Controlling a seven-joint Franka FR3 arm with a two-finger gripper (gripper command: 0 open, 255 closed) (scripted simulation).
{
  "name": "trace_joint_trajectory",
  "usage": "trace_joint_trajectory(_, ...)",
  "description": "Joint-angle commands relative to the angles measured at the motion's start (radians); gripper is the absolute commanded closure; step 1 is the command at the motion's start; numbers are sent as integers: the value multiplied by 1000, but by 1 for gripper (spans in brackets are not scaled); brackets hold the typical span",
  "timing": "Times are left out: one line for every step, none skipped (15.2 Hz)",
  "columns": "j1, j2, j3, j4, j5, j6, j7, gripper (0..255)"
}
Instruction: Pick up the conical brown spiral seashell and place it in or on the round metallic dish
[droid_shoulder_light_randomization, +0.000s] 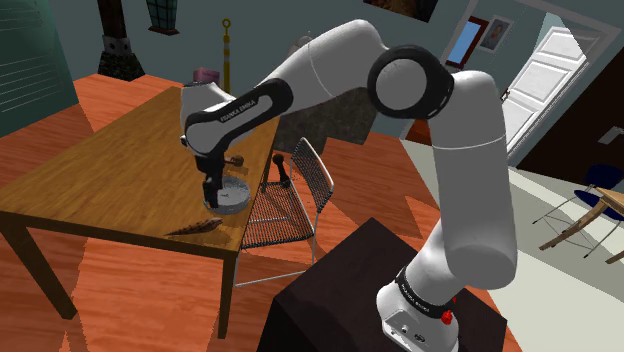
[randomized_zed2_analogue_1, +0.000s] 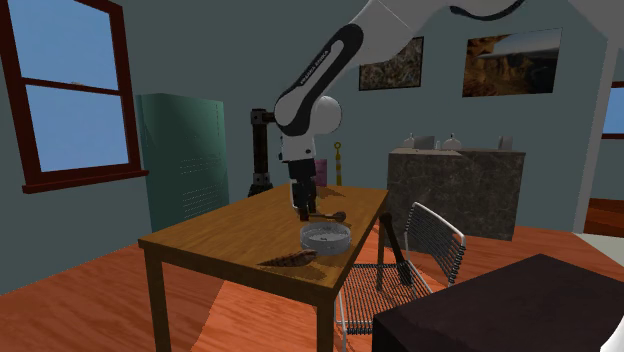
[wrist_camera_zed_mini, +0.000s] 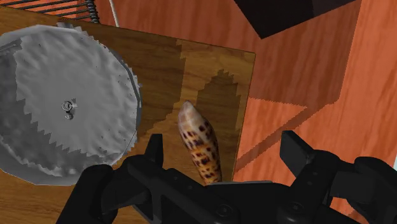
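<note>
A: How does the gripper (wrist_camera_zed_mini: 226, 154) stand?

B: Fingers apart, clasping nothing. The seashell (wrist_camera_zed_mini: 199, 143) lies between them in the wrist view, nearer one finger. It rests flat on the table (wrist_camera_zed_mini: 191, 63) close to its corner, just beside the dish (wrist_camera_zed_mini: 38, 76).

A: So the step in hand is the reach?

B: I'd say so. Centre over the shell's thick middle, close across its narrow width, and descend straight — a nudge could roll it off the edge.

A: And the arm?

B: Elbow high, forearm stretched out, hand pointing down above the table.
</note>
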Motion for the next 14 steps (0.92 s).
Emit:
trace_joint_trajectory(22,90,1,93,-19,-13,-9,0)
trace_joint_trajectory(32,130,1,135,-28,-19,-15,0)
trace_joint_trajectory(42,171,1,179,-36,-27,-22,0)
trace_joint_trajectory(53,213,0,225,-44,-35,-29,0)
trace_joint_trajectory(63,255,0,273,-51,-45,-37,0)
trace_joint_trajectory(74,299,0,324,-58,-57,-45,0)
trace_joint_trajectory(86,343,0,377,-65,-70,-54,0)
trace_joint_trajectory(93,371,-1,411,-68,-79,-59,0)
trace_joint_trajectory(93,378,-2,409,-69,-70,-59,0)
trace_joint_trajectory(93,385,-3,407,-70,-61,-58,0)
trace_joint_trajectory(93,391,-3,405,-71,-52,-58,0)
trace_joint_trajectory(93,398,-4,403,-72,-43,-57,0)
trace_joint_trajectory(93,406,-5,402,-73,-34,-57,0)
trace_joint_trajectory(93,413,-6,401,-74,-26,-56,0)
